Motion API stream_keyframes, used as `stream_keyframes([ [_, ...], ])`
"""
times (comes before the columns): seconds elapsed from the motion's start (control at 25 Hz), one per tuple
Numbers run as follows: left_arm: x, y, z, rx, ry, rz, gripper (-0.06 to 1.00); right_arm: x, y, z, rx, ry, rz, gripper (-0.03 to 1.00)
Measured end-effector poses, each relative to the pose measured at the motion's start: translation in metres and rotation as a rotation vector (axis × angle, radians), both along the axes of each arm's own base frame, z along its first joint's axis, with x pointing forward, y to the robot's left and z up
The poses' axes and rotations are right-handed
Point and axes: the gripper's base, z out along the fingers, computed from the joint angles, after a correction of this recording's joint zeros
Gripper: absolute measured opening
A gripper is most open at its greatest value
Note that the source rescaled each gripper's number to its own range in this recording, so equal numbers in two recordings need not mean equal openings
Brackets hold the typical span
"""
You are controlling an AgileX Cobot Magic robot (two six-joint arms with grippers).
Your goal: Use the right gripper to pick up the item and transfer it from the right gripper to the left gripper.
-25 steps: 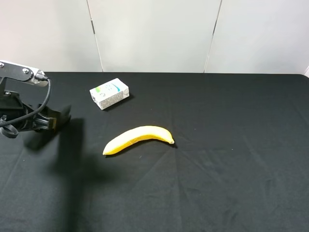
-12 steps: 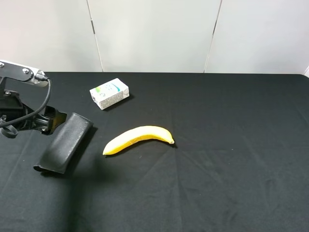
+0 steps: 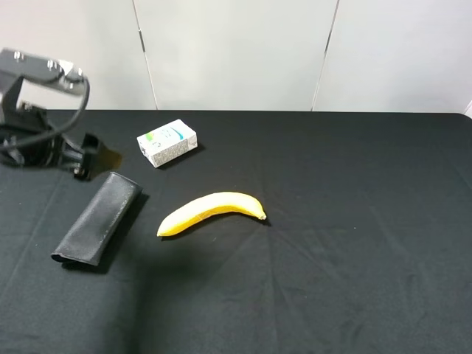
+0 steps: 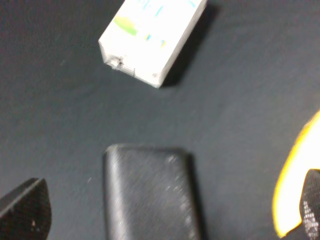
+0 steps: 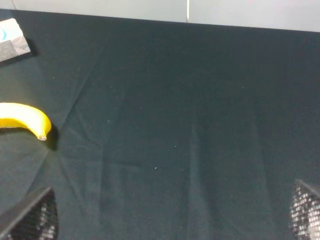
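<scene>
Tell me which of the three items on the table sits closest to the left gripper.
The black case: its upper end lies just below the open left gripper; the white carton and banana lie farther right.

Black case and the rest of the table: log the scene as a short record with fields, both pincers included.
case: black case lying flat on the black table, held by nothing
left pincer: left pincer open, just above the case's far end, not touching it
right pincer: open, empty, only its tips show in its wrist view
banana: banana mid-table, right of the case
carton: white carton behind the banana
</scene>
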Motion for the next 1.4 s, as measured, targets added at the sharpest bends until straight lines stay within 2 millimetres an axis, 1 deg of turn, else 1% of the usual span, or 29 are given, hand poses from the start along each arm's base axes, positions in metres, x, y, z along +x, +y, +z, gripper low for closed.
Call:
stream_keyframes([
  [0.16, 0.010, -0.008, 0.026, -0.032, -0.014, -0.049, 1.00, 0.000, 0.000, 0.000, 0.000, 0.001, 0.000, 1.00],
  [0.44, 0.025, -0.017, 0.085, -0.069, -0.057, -0.095, 1.00, 0.000, 0.000, 0.000, 0.000, 0.001, 0.000, 1.00],
  [0.64, 0.028, -0.009, 0.123, -0.012, -0.016, -0.019, 1.00, 0.000, 0.000, 0.000, 0.000, 0.001, 0.000, 1.00],
  [0.84, 0.020, -0.001, 0.156, 0.018, 0.066, 0.077, 0.99, 0.000, 0.000, 0.000, 0.000, 0.001, 0.000, 1.00],
  [1.0, 0.001, 0.005, 0.175, 0.012, 0.066, 0.080, 0.99, 0.000, 0.000, 0.000, 0.000, 0.001, 0.000, 1.00],
  [1.12, -0.022, 0.012, 0.189, 0.009, 0.018, 0.080, 0.99, 0.000, 0.000, 0.000, 0.000, 0.001, 0.000, 1.00],
  [1.24, -0.052, 0.021, 0.204, 0.006, -0.036, 0.088, 0.99, 0.000, 0.000, 0.000, 0.000, 0.000, 0.000, 1.00],
  [1.4, -0.092, 0.035, 0.216, -0.003, -0.109, 0.106, 0.99, 0.000, 0.000, 0.000, 0.000, 0.000, 0.000, 1.00],
])
